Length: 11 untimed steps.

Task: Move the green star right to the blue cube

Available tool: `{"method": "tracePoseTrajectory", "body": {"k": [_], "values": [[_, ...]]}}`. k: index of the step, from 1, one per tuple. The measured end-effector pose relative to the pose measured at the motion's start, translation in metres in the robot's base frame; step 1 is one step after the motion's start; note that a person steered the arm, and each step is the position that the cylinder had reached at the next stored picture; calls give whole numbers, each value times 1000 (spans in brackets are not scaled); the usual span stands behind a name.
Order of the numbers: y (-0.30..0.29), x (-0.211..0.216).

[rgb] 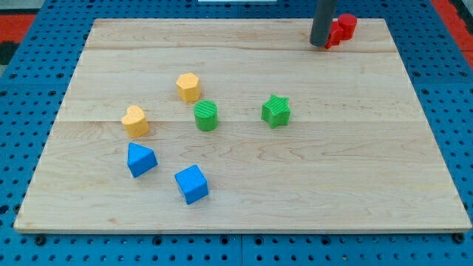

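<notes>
The green star [276, 111] lies right of the board's centre. The blue cube [191, 184] lies toward the view's bottom, left of centre, well below and left of the star. My tip [319, 44] is the lower end of the dark rod at the view's top right, far above and right of the star. It stands just left of two red blocks [341, 29] and may be touching them.
A green cylinder [206, 115] sits left of the star. A yellow hexagonal block [188, 86] and a yellow heart-like block [135, 120] lie further left. A blue wedge-shaped block [140, 159] lies left of the cube. The wooden board [384, 177] rests on a blue pegboard.
</notes>
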<state>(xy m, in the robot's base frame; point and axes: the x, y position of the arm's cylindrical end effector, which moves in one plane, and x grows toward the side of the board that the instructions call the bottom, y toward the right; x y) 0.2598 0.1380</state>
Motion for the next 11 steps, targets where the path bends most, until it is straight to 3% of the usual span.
{"method": "tracePoseTrajectory", "body": {"k": [3,4,5,11], "values": [[-82,137],[-92,174],[-52,197],[-65,245]]}}
